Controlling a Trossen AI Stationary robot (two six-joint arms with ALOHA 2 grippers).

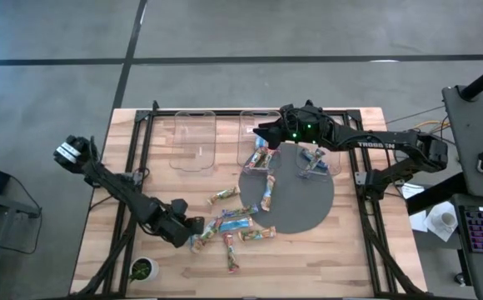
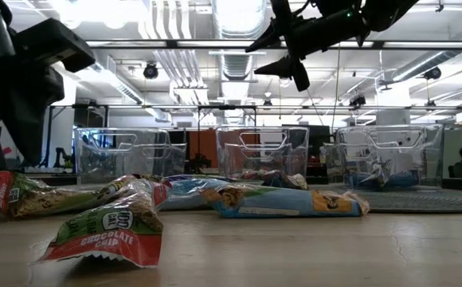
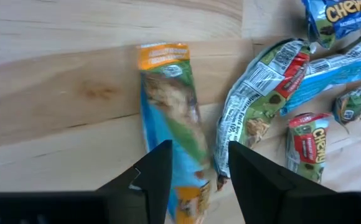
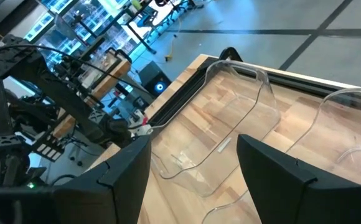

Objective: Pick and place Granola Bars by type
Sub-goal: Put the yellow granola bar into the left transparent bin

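Several granola bars (image 1: 233, 223) lie scattered on the wooden table and on the grey round mat (image 1: 308, 208), in blue, green-yellow and red-orange wrappers. My left gripper (image 1: 193, 236) is low at the left end of the heap and open. In the left wrist view its fingers (image 3: 199, 149) stand on either side of one end of a blue-and-orange bar (image 3: 168, 106) that lies flat on the wood, next to a green-and-red bar (image 3: 255, 106). My right gripper (image 1: 262, 133) hangs open and empty, high above the middle clear bin (image 1: 258, 137).
Three clear bins stand in a row at the far side: left (image 1: 193, 140), middle, and right (image 1: 316, 158), the right one with blue bars in it. A small green object (image 1: 144, 268) sits near the table's near left corner. Black frame rails run along both table sides.
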